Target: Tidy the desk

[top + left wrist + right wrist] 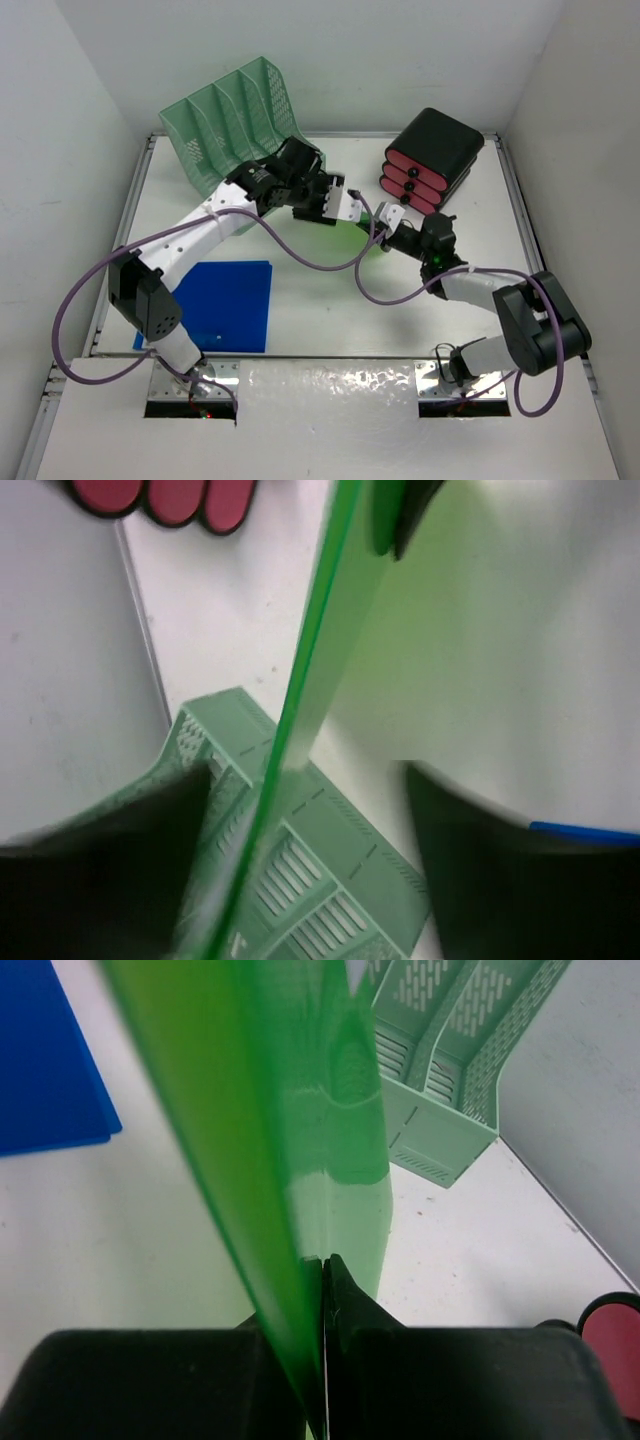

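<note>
A translucent green folder (260, 1090) stands on edge above the white desk (330, 320). My right gripper (325, 1260) is shut on its near edge. In the top view only a green sliver of the folder (372, 243) shows between the two grippers. My left gripper (305, 775) is open, its dark fingers (120, 870) wide apart, and the folder's edge (300, 680) runs between them, nearer the left finger. The left gripper (340, 205) sits mid-desk in front of the mint-green mesh rack (235, 125); the right gripper (387, 222) is just to its right.
A blue folder (225, 305) lies flat at the front left. A black organiser with red drawers (430, 160) stands at the back right. The rack (330, 880) lies just behind and to the left of the left gripper. White walls enclose the desk.
</note>
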Tool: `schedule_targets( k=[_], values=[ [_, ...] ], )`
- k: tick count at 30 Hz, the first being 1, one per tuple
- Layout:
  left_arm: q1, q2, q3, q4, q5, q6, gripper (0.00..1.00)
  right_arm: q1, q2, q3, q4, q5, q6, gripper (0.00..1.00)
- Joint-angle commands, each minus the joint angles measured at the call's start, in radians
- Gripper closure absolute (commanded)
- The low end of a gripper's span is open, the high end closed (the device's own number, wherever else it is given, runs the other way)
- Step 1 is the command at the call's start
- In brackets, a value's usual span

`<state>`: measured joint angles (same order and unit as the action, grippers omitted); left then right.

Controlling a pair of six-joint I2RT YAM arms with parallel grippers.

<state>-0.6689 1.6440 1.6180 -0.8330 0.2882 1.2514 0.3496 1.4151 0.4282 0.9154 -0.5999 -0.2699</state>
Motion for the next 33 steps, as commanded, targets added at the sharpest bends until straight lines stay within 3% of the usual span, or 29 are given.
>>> schedule_targets(
  k=[1, 2, 8, 14, 18, 22, 29, 33],
  values=[
    [-0.009, -0.062, 0.023, 0.132, -0.107, -0.150, 0.07, 0.006, -0.070, 0.001, 0.097, 0.009, 0.126, 1.00],
    [-0.009, -0.067, 0.031, 0.156, -0.136, -0.220, 0.00, 0.005, -0.083, 0.003, 0.068, 0.015, 0.145, 1.00],
    [-0.008, -0.108, 0.169, 0.248, -0.352, -0.545, 0.00, 0.006, -0.159, 0.076, -0.196, 0.170, 0.188, 1.00],
    [0.029, -0.191, 0.256, 0.227, -0.455, -0.690, 0.00, 0.005, -0.160, 0.072, -0.176, 0.239, 0.245, 1.00],
    [0.087, -0.248, 0.237, 0.239, -0.532, -0.721, 0.00, 0.005, -0.148, 0.101, -0.167, 0.226, 0.290, 1.00],
    [0.237, -0.302, 0.148, 0.244, -0.509, -0.732, 0.00, 0.005, -0.169, 0.142, -0.159, 0.219, 0.359, 1.00],
    [0.290, -0.362, -0.079, 0.276, -0.538, -0.710, 0.00, 0.005, -0.223, 0.231, -0.194, 0.198, 0.376, 1.00],
    [0.336, -0.375, -0.156, 0.392, -0.582, -0.676, 0.00, 0.005, -0.246, 0.251, -0.201, 0.201, 0.371, 1.00]
  ],
)
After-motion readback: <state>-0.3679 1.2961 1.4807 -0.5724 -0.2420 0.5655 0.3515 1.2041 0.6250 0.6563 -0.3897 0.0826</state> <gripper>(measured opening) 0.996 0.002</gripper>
